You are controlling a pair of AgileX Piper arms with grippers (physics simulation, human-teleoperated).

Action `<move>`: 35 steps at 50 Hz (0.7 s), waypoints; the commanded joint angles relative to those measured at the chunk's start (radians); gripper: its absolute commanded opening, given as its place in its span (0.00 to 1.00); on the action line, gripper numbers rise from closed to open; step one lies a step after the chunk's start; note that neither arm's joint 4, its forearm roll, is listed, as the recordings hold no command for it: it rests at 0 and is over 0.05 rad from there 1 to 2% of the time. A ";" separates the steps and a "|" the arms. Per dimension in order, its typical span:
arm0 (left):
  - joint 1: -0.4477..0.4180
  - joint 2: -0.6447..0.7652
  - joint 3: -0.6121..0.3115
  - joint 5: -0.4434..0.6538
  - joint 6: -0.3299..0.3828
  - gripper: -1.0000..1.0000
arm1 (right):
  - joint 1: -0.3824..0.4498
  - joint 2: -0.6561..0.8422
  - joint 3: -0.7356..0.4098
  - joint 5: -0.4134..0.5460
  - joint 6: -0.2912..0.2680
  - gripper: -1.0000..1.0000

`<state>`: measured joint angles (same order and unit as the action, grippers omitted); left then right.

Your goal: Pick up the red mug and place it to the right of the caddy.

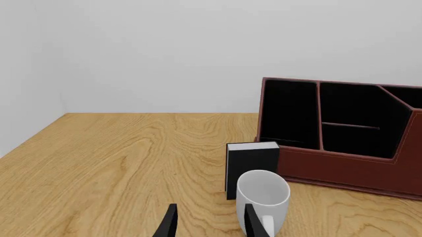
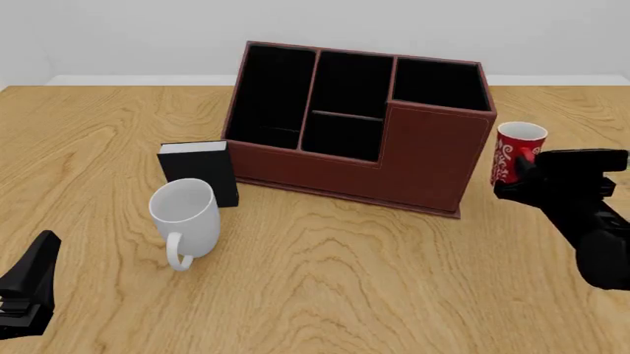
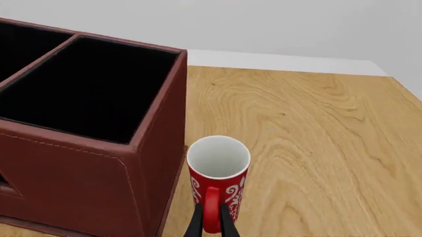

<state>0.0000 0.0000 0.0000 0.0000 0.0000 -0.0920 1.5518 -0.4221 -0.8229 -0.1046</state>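
Red mug, small, rigid and likely slick-glazed (breakable if dropped), stands upright just right of the caddy, its handle pinched between the right gripper fingers.

We're prob. in a bare simulated office/desk setup: wood-grain table, plain white walls, a leather-look caddy, small black book, white mug, red mug.
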 commanded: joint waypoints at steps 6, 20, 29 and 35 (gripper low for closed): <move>0.000 0.000 0.000 0.000 0.000 1.00 | 0.012 0.024 -0.008 -0.008 0.029 0.00; 0.000 0.000 0.000 0.000 0.000 1.00 | 0.014 0.034 0.003 -0.015 0.031 0.00; 0.000 0.000 0.000 0.000 0.000 1.00 | 0.007 0.035 0.019 -0.028 0.033 0.00; 0.000 0.000 0.000 0.000 0.000 1.00 | 0.005 0.035 0.030 -0.035 0.037 0.00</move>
<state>0.0000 0.0000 0.0000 0.0000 0.0000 -0.0833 1.5894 -0.4001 -0.8433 -0.0832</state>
